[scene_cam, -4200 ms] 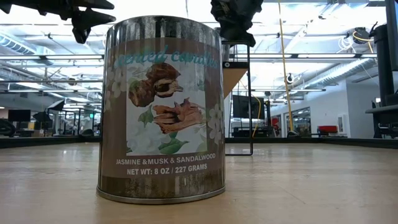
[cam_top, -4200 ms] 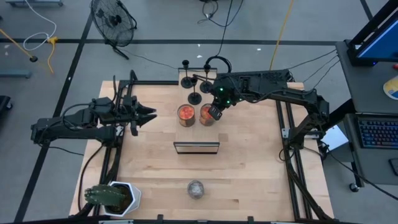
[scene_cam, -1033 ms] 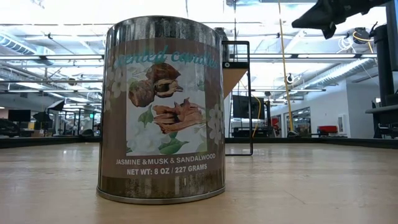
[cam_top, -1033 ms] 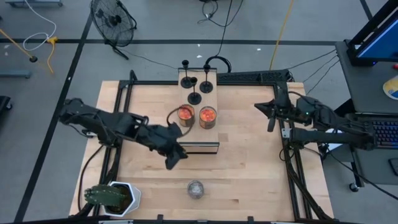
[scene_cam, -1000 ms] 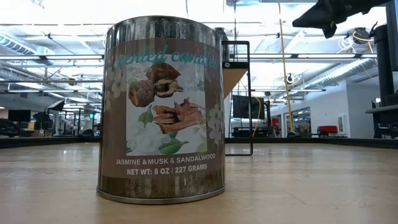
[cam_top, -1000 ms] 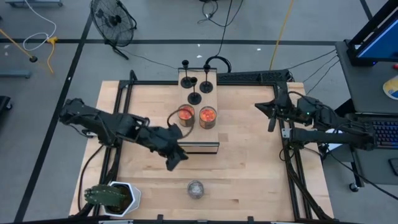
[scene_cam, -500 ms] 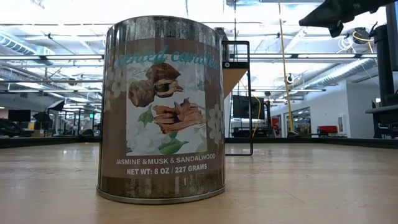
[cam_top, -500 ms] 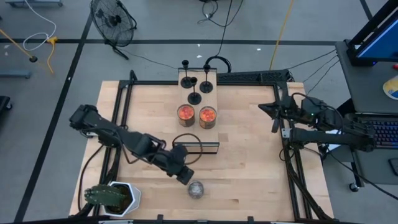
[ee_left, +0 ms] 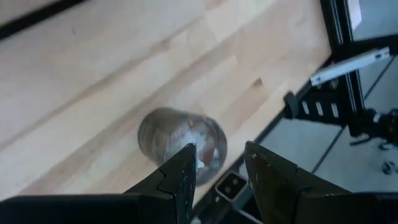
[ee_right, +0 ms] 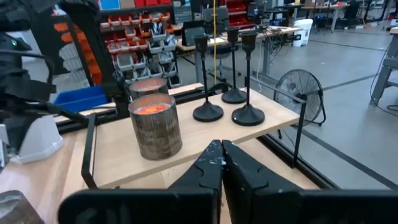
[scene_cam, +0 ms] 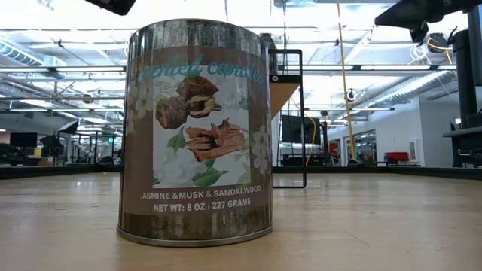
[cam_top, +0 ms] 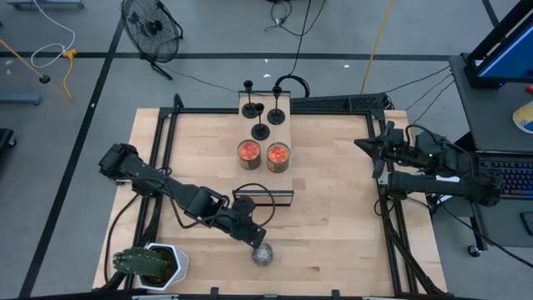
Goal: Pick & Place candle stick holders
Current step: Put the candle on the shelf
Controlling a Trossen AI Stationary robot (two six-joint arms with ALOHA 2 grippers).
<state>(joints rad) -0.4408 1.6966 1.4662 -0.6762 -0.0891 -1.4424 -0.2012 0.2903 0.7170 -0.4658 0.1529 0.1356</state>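
Pale wooden planks make up the table (cam_top: 333, 233). Nearest its front edge lies a silvery tin (cam_top: 262, 254), with the left claw (cam_top: 252, 238) just above and beside it, fingers (ee_left: 180, 177) parted around nothing. Mid-table stand two jars with orange tops (cam_top: 263, 156) behind a dark metal frame (cam_top: 263, 197). At the back edge three black candle stick holders (cam_top: 263, 112) stand upright on their discs, close together. The right claw (cam_top: 376, 152) waits at the right edge, fingers (ee_right: 214, 163) pressed together, empty.
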